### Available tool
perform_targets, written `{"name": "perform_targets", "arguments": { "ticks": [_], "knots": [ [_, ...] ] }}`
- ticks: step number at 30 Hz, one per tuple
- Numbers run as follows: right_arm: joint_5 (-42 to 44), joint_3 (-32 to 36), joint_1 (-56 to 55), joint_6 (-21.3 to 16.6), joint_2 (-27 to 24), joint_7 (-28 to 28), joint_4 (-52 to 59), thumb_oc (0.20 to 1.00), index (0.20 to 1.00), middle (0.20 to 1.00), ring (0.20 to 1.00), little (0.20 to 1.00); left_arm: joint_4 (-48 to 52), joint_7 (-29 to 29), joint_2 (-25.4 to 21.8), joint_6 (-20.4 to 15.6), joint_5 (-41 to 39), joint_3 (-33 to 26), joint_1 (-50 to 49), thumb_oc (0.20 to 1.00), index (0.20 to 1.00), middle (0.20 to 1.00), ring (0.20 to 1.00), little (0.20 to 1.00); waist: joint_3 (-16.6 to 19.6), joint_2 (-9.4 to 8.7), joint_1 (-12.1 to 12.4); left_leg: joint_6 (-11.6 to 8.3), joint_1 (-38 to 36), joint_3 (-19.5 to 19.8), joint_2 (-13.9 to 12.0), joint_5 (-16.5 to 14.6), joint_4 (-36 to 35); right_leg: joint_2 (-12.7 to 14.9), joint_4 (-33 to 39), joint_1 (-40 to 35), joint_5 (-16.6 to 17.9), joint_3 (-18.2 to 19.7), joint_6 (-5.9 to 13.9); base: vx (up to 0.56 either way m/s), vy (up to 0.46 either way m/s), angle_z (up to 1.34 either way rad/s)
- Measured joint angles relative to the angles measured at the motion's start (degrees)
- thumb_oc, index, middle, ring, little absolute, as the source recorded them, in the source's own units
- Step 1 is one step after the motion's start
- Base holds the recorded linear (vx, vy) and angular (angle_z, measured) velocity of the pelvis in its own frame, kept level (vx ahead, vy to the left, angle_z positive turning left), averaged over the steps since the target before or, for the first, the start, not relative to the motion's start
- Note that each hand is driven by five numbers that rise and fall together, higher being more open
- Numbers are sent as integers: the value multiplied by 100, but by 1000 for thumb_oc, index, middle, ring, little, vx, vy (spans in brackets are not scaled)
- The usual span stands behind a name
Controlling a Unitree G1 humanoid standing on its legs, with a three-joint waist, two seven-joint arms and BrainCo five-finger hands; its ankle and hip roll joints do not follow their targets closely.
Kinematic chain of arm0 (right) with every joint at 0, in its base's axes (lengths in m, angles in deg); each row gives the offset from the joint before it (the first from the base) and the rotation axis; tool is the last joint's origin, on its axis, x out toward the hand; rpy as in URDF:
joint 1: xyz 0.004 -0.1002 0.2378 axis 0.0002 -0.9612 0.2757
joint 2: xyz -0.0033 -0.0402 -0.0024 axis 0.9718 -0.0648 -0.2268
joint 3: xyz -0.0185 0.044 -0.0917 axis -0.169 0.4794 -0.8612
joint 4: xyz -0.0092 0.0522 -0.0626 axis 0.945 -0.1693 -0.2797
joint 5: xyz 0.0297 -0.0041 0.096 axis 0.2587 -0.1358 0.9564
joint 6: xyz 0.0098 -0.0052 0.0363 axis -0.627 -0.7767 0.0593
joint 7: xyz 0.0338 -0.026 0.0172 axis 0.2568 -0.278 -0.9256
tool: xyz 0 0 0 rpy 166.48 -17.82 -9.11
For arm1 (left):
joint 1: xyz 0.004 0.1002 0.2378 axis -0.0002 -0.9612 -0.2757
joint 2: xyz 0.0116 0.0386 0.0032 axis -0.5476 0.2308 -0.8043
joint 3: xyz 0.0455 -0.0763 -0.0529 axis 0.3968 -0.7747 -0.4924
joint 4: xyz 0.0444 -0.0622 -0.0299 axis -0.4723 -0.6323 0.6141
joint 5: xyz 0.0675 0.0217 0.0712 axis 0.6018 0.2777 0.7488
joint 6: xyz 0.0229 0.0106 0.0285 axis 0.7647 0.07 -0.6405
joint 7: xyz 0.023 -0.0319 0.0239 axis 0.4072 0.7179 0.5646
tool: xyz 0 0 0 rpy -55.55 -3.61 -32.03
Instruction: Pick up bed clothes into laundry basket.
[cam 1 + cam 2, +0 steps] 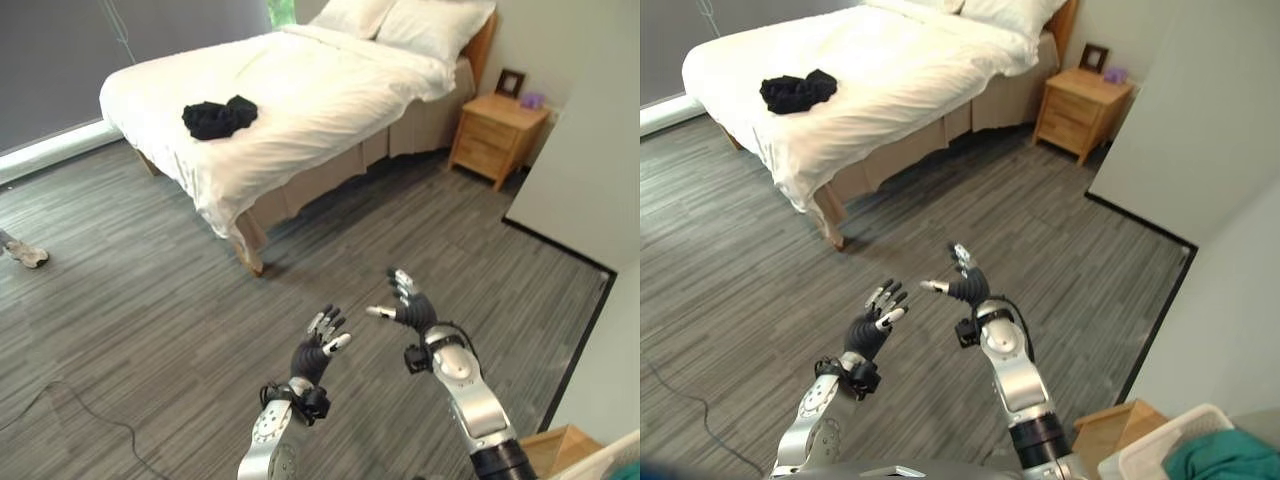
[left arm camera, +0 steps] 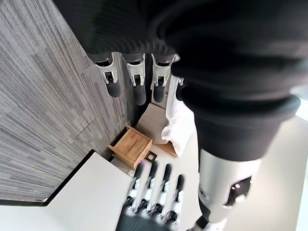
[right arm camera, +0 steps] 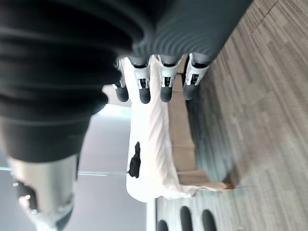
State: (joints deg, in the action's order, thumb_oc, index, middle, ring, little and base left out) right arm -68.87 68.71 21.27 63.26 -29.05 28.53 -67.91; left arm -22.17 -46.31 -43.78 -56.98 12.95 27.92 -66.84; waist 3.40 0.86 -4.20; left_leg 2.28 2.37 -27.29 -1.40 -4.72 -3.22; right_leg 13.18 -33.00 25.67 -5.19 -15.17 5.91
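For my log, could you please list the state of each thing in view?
Black crumpled clothes: lying on the bed, untouched.
White-sheeted wooden bed: made.
White plastic laundry basket: holding teal cloth.
Left hand: open, empty.
Right hand: open, empty.

black clothes: matt crumpled cloth | bed: smooth white cloth | nightstand: light varnished wood | floor: grey matt wood-grain planks | laundry basket: white plastic

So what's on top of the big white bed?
A crumpled pile of black clothes lies on the white bed near its foot end, and white pillows sit at the head. Anything under the cover is hidden.
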Motion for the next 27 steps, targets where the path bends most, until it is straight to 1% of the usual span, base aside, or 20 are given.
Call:
{"name": "perform_targets", "arguments": {
  "ticks": [2,3,4,7,9,11,12,13,14,16,17,18,19,20,21,23,24,25,26,27],
  "knots": [
    [-102,-62,235,3,1,41,-24,1000,1000,1000,1000,1000,-43,13,-43,-2,0,-91,157,1000,1000,1000,1000,1000,18,-89,54,12,161,-28,38,4,57,5,358,330,-54,84,-53,230,-32,21],
    [-158,-60,390,-4,-62,52,-5,1000,1000,1000,1000,1000,-170,14,-46,-10,1,-142,352,1000,1000,1000,1000,1000,7,-184,-14,-44,259,214,43,-20,83,-241,1576,412,-13,462,-29,584,-99,66],
    [-159,-53,397,-4,-51,63,-5,1000,1000,1000,1000,1000,-174,19,-57,-8,1,-132,348,1000,1000,1000,1000,1000,10,-208,-29,-95,259,245,45,-8,97,-267,2050,367,126,474,-46,648,-139,72],
    [-356,20,730,8,-352,34,-433,1000,1000,1000,1000,1000,-416,21,-157,-20,11,-288,895,1000,1000,1000,1000,1000,-38,-368,-34,-429,136,654,-95,-337,383,-188,3115,425,510,792,-6,825,-219,60],
    [-392,33,452,0,-249,11,-552,1000,1000,1000,1000,1000,-296,36,-78,13,32,-220,368,1000,1000,1000,1000,1000,-83,-135,-67,-686,-692,776,-425,-320,381,-447,2755,-239,909,606,-118,687,-293,65],
    [-401,233,266,116,-129,-63,-1107,1000,1000,1000,1000,1000,-236,7,94,-30,47,-243,-51,1000,1000,1000,1000,1000,-92,-386,-30,-899,97,727,-935,-54,2949,-395,2846,-838,874,415,-144,275,-218,24],
    [-412,180,317,140,-222,-88,-1101,1000,1000,1000,1000,1000,-261,73,129,-70,45,-240,-168,1000,1000,1000,1000,1000,-95,-392,123,-887,688,1070,-1020,697,3854,-428,2856,-974,806,362,-280,357,-201,-16],
    [-509,391,462,94,-300,-114,-1032,1000,1000,1000,1000,1000,-356,124,161,-80,43,-179,-13,1000,1000,1000,1000,1000,-189,-310,169,-1214,1992,1899,-1218,1312,6069,-468,2422,-861,741,177,-666,281,-57,-8],
    [-579,650,573,125,-296,-162,-1081,1000,1000,1000,1000,1000,-469,132,117,-68,44,-80,144,1000,1000,1000,1000,1000,-206,-258,149,-1203,2808,2034,-1020,1071,7032,-433,2200,-778,510,180,-697,236,-8,27],
    [-617,724,770,133,-467,-222,-972,1000,1000,1000,1000,1000,-567,133,144,-127,39,-162,405,1000,1000,1000,1000,1000,-350,-455,79,-662,3611,1541,-185,472,6070,-242,2394,-982,396,217,-691,344,104,-1],
    [-619,622,765,124,-475,-216,-952,1000,1000,1000,1000,1000,-561,122,151,-175,34,-295,358,1000,1000,1000,1000,1000,-357,-438,115,-507,3592,1079,-193,409,4839,-422,2682,-1324,462,212,-659,473,231,-46],
    [-625,489,676,106,-502,-209,-920,1000,1000,1000,1000,1000,-572,113,113,-196,32,-386,313,1000,1000,1000,1000,1000,-370,-412,110,-454,3499,781,-334,413,4076,-581,2899,-1640,373,198,-568,369,174,-98],
    [-633,184,500,38,-502,-147,-890,1000,1000,1000,1000,1000,-529,70,109,-375,2,-577,64,1000,1000,1000,1000,1000,-340,-285,123,-163,2903,-89,-1016,561,1828,-1017,3270,-2254,285,184,-397,542,335,-92],
    [-633,111,308,26,-509,-123,-854,1000,1000,1000,1000,1000,-552,37,126,-382,1,-519,-119,1000,1000,1000,1000,1000,-321,-326,98,-38,2572,-151,-1108,646,1057,-989,3399,-2751,126,79,-404,711,421,-79],
    [-634,119,180,26,-547,-121,-845,1000,1000,1000,1000,1000,-562,21,137,-383,-1,-370,-264,1000,1000,1000,1000,1000,-323,-372,70,75,2289,-163,-999,719,894,-800,3360,-3032,62,-15,-294,777,508,-41],
    [-640,197,100,20,-606,-91,-869,1000,1000,1000,1000,1000,-605,-28,148,-389,-3,-216,-358,1000,1000,1000,1000,1000,-268,-307,206,-132,1925,-415,-1228,645,402,-836,3493,-3329,126,22,-115,397,343,-23],
    [-750,108,222,36,-637,-112,-869,1000,1000,1000,1000,1000,-421,-9,128,-376,-4,-258,-423,1000,1000,1000,1000,1000,-225,-249,212,-13,1570,-1395,-1449,469,259,-848,3479,-3687,-63,-254,124,381,399,33],
    [-811,61,206,18,-707,-117,-766,1000,1000,1000,1000,1000,-419,-19,122,-377,-5,-230,-407,1000,1000,1000,1000,1000,-202,-186,89,454,1310,-1516,-1351,558,230,-833,3416,-4034,-141,-472,244,252,273,97],
    [-829,-27,220,14,-612,-110,-755,1000,1000,1000,1000,1000,-455,-8,58,-378,-5,-323,-355,1000,1000,1000,1000,1000,70,-445,63,610,1218,-1495,-1011,919,467,-354,2771,-4086,-156,-747,306,440,505,126],
    [-829,-66,308,-38,-560,-111,-701,1000,1000,1000,1000,1000,-441,-8,110,-383,-6,-336,-320,1000,1000,1000,1000,1000,101,-417,77,731,1031,-1413,-895,1284,421,-81,2016,-3971,-87,-838,240,294,372,107]
  ]
}}
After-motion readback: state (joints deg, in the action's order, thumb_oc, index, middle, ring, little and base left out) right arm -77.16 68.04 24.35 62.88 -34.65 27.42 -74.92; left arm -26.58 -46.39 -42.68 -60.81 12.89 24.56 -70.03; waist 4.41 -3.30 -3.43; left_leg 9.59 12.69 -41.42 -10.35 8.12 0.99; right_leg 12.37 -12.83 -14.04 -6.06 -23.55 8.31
